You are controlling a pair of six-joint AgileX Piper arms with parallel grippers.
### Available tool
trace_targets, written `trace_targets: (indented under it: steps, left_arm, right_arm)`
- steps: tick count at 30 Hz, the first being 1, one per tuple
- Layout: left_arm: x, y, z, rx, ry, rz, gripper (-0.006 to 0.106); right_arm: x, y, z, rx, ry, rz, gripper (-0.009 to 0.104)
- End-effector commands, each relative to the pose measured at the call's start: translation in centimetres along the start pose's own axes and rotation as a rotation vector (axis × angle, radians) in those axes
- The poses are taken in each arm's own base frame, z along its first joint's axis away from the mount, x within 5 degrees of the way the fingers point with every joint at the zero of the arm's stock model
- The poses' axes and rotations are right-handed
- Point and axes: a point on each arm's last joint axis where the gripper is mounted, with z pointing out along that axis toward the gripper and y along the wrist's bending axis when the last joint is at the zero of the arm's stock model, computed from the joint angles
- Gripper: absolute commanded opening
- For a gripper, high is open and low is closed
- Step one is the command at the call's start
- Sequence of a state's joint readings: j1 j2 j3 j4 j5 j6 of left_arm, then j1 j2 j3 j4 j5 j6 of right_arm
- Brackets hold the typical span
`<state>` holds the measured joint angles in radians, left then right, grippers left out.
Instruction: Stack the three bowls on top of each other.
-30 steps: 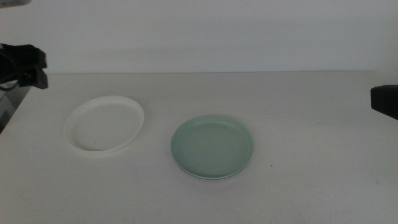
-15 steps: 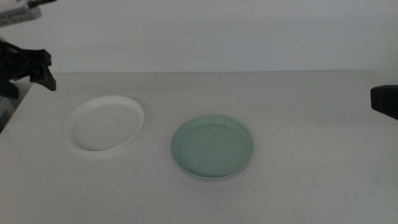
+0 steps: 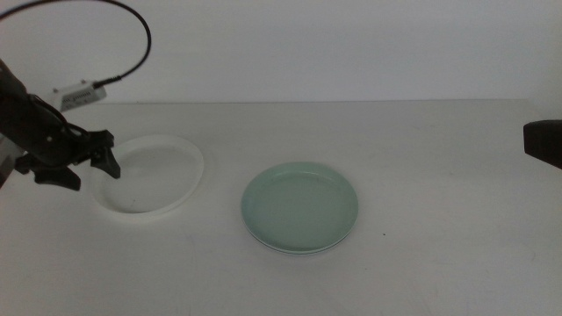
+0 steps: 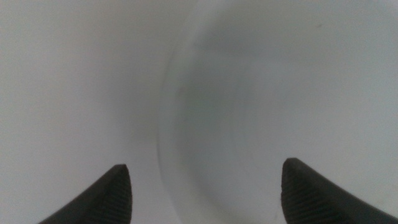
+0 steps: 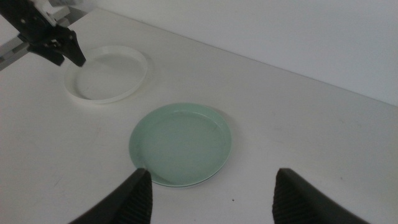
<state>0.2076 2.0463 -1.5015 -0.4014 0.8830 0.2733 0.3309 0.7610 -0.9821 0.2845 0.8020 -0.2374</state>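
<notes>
The white bowl [image 3: 154,175] [image 4: 280,93] [image 5: 109,74] lies on the table at the left. The mint green bowl [image 3: 299,206] [image 5: 180,143] sits at the middle, nested on another bowl of which only a pale rim [image 3: 290,251] shows. My left gripper [image 3: 90,174] [image 4: 211,186] [image 5: 68,55] hangs open just over the white bowl's left rim, one jaw outside the rim and one over the inside, holding nothing. My right gripper [image 3: 544,140] [image 5: 211,193] waits open at the right edge of the table, above and to the right of the green bowl.
The table's left edge [image 3: 10,171] runs close behind the left arm, with dark hardware beyond it. A black cable [image 3: 140,39] arcs above that arm. A white wall stands behind the table.
My left arm has swung in from the far left edge and come down to the white bowl's left rim. The bowls and the right gripper have not moved.
</notes>
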Motion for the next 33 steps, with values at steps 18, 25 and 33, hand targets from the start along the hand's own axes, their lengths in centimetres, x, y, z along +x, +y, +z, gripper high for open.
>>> trace_targets:
  steps: [18,25,33]
  left_arm:
    - [-1.1,-0.7,-1.5,0.029,-0.080,-0.002,0.000]
    - [-0.2,-4.5,-7.9,0.068,-0.128,0.050,0.000]
    - [2.0,-13.3,-10.2,0.154,-0.151,0.183,0.000]
  right_arm:
    - [-1.1,-0.1,-0.5,0.019,-0.084,-0.009,0.050]
    - [-1.1,-0.1,-0.5,0.019,-0.084,-0.009,0.050]
    - [-1.1,-0.1,-0.5,0.019,-0.084,-0.009,0.050]
